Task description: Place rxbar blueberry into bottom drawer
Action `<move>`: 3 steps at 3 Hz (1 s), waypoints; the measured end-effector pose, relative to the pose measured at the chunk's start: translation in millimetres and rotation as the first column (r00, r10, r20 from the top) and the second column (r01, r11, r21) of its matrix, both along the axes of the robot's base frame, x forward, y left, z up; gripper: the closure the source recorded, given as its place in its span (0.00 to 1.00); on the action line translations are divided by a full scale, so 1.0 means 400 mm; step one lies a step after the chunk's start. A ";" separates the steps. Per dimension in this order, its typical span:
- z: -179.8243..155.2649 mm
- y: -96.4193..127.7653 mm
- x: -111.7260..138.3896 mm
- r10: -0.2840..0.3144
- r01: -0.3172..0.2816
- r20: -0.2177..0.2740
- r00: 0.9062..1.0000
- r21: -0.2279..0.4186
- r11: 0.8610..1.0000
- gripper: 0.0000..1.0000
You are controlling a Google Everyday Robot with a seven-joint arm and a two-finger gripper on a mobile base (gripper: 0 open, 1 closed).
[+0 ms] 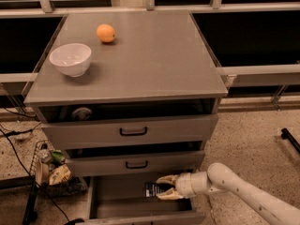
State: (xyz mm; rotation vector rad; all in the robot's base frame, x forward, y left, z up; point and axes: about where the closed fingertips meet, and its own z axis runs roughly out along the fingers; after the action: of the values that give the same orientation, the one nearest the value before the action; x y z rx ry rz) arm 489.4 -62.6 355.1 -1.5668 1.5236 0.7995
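The bottom drawer (117,205) stands pulled open below the two upper grey drawers, its plain grey inside showing. My gripper (161,187) reaches in from the lower right on a white arm and hangs over the drawer's right part. Its pale fingers (168,179) are shut on the rxbar blueberry (152,189), a small dark navy bar with white lettering, being lowered toward the drawer floor. Part of the bar is hidden by the fingers.
A white bowl (71,58) and an orange fruit (106,33) sit on the cabinet top (150,64). The top drawer (132,131) and middle drawer (136,163) are slightly ajar. A wire basket with clutter (50,170) and cables lie on the floor at left.
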 end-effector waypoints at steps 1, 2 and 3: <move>-0.130 -0.008 0.020 -0.001 0.001 0.010 1.000 0.012 1.000 1.00; -0.216 -0.012 0.026 -0.009 0.009 0.027 1.000 0.024 1.000 1.00; -0.229 -0.011 0.027 -0.010 0.010 0.025 1.000 0.025 1.000 1.00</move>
State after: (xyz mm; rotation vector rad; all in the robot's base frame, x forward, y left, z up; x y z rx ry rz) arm 500.2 -66.9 263.6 -1.5443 1.4967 0.7875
